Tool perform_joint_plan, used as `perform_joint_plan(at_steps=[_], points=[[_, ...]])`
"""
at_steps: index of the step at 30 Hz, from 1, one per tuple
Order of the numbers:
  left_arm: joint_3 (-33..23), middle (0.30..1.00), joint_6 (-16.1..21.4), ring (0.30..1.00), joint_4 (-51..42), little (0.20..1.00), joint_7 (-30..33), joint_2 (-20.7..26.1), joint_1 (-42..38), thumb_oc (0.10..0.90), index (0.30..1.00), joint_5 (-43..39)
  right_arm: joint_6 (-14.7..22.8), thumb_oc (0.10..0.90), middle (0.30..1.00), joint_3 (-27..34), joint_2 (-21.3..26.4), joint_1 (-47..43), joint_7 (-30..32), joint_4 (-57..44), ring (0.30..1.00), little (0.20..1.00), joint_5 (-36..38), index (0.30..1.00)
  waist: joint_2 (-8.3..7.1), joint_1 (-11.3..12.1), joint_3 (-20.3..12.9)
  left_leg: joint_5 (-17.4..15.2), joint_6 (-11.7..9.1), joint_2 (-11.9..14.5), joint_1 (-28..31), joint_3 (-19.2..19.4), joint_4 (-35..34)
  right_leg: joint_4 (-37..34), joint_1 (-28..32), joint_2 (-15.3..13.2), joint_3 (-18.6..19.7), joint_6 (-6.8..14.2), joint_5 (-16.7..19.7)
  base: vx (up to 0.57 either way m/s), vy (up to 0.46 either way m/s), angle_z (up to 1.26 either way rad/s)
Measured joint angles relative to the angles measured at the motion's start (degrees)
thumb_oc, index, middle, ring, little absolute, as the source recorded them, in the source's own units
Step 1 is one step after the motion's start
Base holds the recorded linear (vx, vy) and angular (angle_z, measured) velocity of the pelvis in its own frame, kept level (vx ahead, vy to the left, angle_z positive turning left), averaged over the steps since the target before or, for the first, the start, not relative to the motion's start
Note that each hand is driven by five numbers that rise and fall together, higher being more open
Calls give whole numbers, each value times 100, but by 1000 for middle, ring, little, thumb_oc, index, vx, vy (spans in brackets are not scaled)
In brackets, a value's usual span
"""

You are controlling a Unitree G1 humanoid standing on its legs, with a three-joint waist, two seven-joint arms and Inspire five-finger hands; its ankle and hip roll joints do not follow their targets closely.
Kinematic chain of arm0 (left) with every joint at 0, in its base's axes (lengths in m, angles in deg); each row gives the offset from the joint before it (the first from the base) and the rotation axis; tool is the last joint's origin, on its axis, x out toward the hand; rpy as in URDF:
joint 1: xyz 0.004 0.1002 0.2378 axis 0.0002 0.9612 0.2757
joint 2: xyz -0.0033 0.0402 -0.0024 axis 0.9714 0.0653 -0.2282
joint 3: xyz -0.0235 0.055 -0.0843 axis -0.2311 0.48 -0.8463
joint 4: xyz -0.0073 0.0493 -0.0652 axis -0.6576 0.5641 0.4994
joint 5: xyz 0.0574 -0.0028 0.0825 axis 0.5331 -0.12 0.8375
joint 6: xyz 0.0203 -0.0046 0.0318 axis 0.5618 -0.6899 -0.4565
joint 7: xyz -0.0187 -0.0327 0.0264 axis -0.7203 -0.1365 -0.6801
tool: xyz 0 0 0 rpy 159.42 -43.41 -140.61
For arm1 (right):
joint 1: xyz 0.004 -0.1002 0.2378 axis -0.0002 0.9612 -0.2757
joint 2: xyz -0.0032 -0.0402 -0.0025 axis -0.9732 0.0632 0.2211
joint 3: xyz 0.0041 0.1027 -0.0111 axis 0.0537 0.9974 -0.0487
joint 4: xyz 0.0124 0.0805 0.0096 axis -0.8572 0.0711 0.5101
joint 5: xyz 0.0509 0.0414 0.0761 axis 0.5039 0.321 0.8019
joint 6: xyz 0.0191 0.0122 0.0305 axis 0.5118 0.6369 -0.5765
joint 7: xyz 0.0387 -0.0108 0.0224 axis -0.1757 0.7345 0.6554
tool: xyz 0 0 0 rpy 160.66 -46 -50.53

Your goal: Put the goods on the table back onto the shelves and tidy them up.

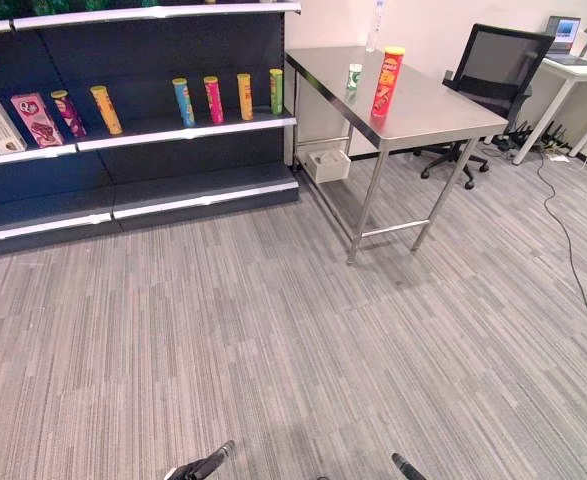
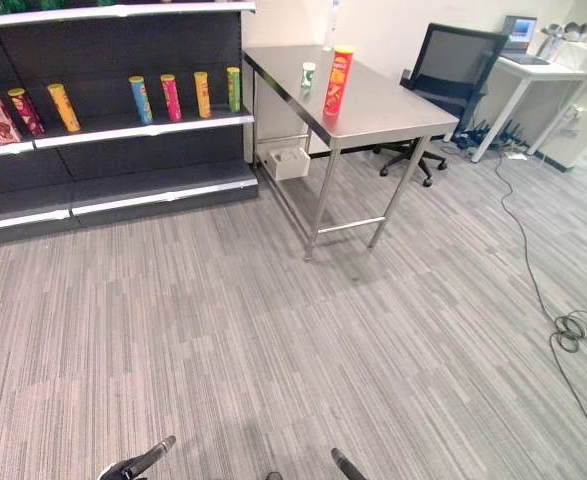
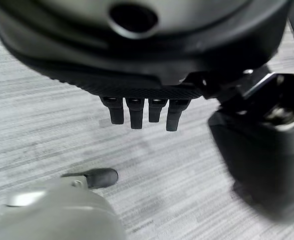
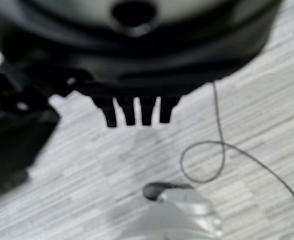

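In the left eye view, a tall red cylindrical snack can with a yellow lid [image 1: 387, 80] and a small green-and-white cup [image 1: 354, 76] are seen standing upright, near each other, on a brushed stainless-steel table [image 1: 443, 112], far ahead of both hands and to the right. Beside the table, a dark shelf unit with white edge strips [image 1: 188, 127] carries a row of slim coloured tubes [image 1: 225, 97] and flat pink boxes [image 1: 35, 118]. Fingertips of the left hand [image 1: 205, 465] are seen over striped grey carpet [image 1: 273, 330].

In the left wrist view, the left hand's fingers [image 3: 136, 113] are held straight and apart, empty.

In the right wrist view, the right hand [image 4: 136, 107] is likewise spread and empty above the carpet.
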Motion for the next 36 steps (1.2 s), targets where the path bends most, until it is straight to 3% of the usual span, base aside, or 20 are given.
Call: perform_joint_plan(at_steps=[5, 11, 19, 21, 22, 23, 24, 25, 26, 27, 28, 29, 30, 31, 32, 34, 36], points=[[-9, 900, 0, 900, -15, 900, -2, -16, -28, 800, 900, 0, -2, 800, 900, -4, 15, -97, -5, -9, 900, 900, -2, 900, 97, -41, 157, 0, -4, 2, 126, -44, -112, -588, 409, 31, -50, -66, 286, 32, -17, 4], [-21, 900, 7, 900, -107, 900, -5, -15, -47, 800, 900, -6, 1, 800, 900, -13, 37, -371, -8, -30, 900, 900, -98, 900, 83, -28, 293, -4, -10, 23, 185, -67, -164, -626, 447, 48, -48, 36, 206, 43, -67, 1], [-22, 900, 16, 900, 17, 900, -4, -26, -89, 800, 900, -89, -18, 800, 900, -129, 38, -384, -9, -7, 900, 900, -153, 900, 128, -31, 456, -63, -103, 65, 150, -65, -92, -626, 414, 89, -38, -30, 129, 45, -97, 0], [-36, 900, 20, 900, -1, 900, 1, -2, -217, 800, 900, -124, -12, 800, 900, -238, 1, -479, -11, -13, 900, 900, -154, 900, -3, -16, 535, -202, -319, 38, -187, -108, 527, -594, 398, 56, -42, -120, 56, 69, -173, 12], [-56, 900, 25, 900, -16, 900, -4, 2, -371, 800, 900, -228, -11, 800, 900, -306, -16, -551, -13, -15, 900, 900, -155, 900, -235, 34, 673, -268, -377, -90, -615, -169, 1347, -583, 441, -110, -26, -266, 168, 100, -201, 15], [-56, 900, 25, 900, -16, 900, -4, 2, -371, 800, 900, -228, -11, 800, 900, -306, -16, -551, -13, -15, 900, 900, -155, 900, -235, 34, 673, -268, -377, -90, -615, -169, 1347, -583, 441, -110, -26, -266, 168, 100, -201, 14], [-123, 900, 41, 900, -29, 900, 11, -48, -481, 800, 900, -385, 20, 800, 900, -252, 52, -556, -1, -84, 900, 900, -148, 900, -269, 105, 779, -320, -483, -113, -1240, -339, 2498, -406, 312, -114, -51, -344, 30, 181, -4, 21], [-135, 900, 66, 900, -38, 900, 10, -58, -618, 800, 900, -505, 47, 800, 900, -255, 65, -598, 0, -78, 900, 900, -148, 900, -315, 125, 894, -339, -458, -107, -1703, -283, 3232, -489, 391, -121, -82, -394, 56, 185, -3, 10], [-264, 900, 127, 900, -191, 900, 6, -51, -628, 800, 900, -669, 3, 800, 900, -287, 55, -699, 5, -32, 900, 900, -146, 900, -311, 257, 949, -378, -482, -73, -1895, -170, 3075, -610, 508, -79, -45, -413, -1, 424, 26, 3], [-256, 900, 130, 900, -201, 900, 5, -58, -653, 800, 900, -670, 3, 800, 900, -298, 55, -690, 3, -31, 900, 900, -145, 900, -367, 262, 969, -362, -482, -73, -1872, -141, 2578, -632, 532, -79, -75, -437, -15, 367, 58, -5], [-233, 900, 120, 900, -216, 900, 1, -57, -679, 800, 900, -670, 1, 800, 900, -295, 63, -690, 4, -28, 900, 900, -143, 900, -327, 244, 962, -304, -461, -54, -1850, -119, 2098, -630, 527, -81, -126, -513, 18, 369, 56, 8], [-233, 900, 111, 900, -214, 900, -1, -80, -658, 800, 900, -680, -5, 800, 900, -320, 85, -729, 7, -28, 900, 900, -143, 900, -261, 248, 997, -195, -621, -45, -1979, -45, 1814, -638, 600, -3, -109, -469, -91, 404, 84, -6], [-254, 900, 116, 900, -217, 900, -3, -132, -658, 800, 900, -695, -5, 800, 900, -345, 137, -720, 8, -19, 900, 900, -144, 900, -224, 285, 998, 35, -736, -1, -1854, -40, 759, -634, 596, 33, -79, -485, -81, 426, 89, 0], [-213, 900, 104, 900, -224, 900, -21, -120, -655, 800, 900, -717, -11, 800, 900, -416, 195, -740, 8, -25, 900, 900, -151, 900, -91, 257, 1016, 308, -969, 12, -1934, -32, -6, -625, 683, 146, -42, -480, -187, 600, 134, -3], [-246, 900, 114, 900, -213, 900, -12, -139, -671, 800, 900, -718, -28, 800, 900, -406, 226, -740, 3, -7, 900, 900, -153, 900, -31, 284, 1017, 346, -1007, 35, -2013, -52, -243, -599, 733, 211, 18, -480, -270, 503, 119, -7], [-351, 900, 146, 900, -202, 900, 2, -150, -640, 800, 900, -708, -30, 800, 900, -353, 251, -727, 8, 29, 900, 900, -185, 900, 45, 591, 987, 408, -920, 102, -2023, 100, -216, -633, 1021, 230, 350, -428, -496, 547, 164, -78], [-334, 900, 110, 900, -130, 900, 1, -125, -360, 800, 900, -663, 19, 800, 900, -352, 256, -542, -2, -85, 900, 900, -211, 900, 96, 583, 747, 496, -615, 66, -1929, 119, -44, -630, 1286, 139, 505, -378, -751, 506, 191, -68]])
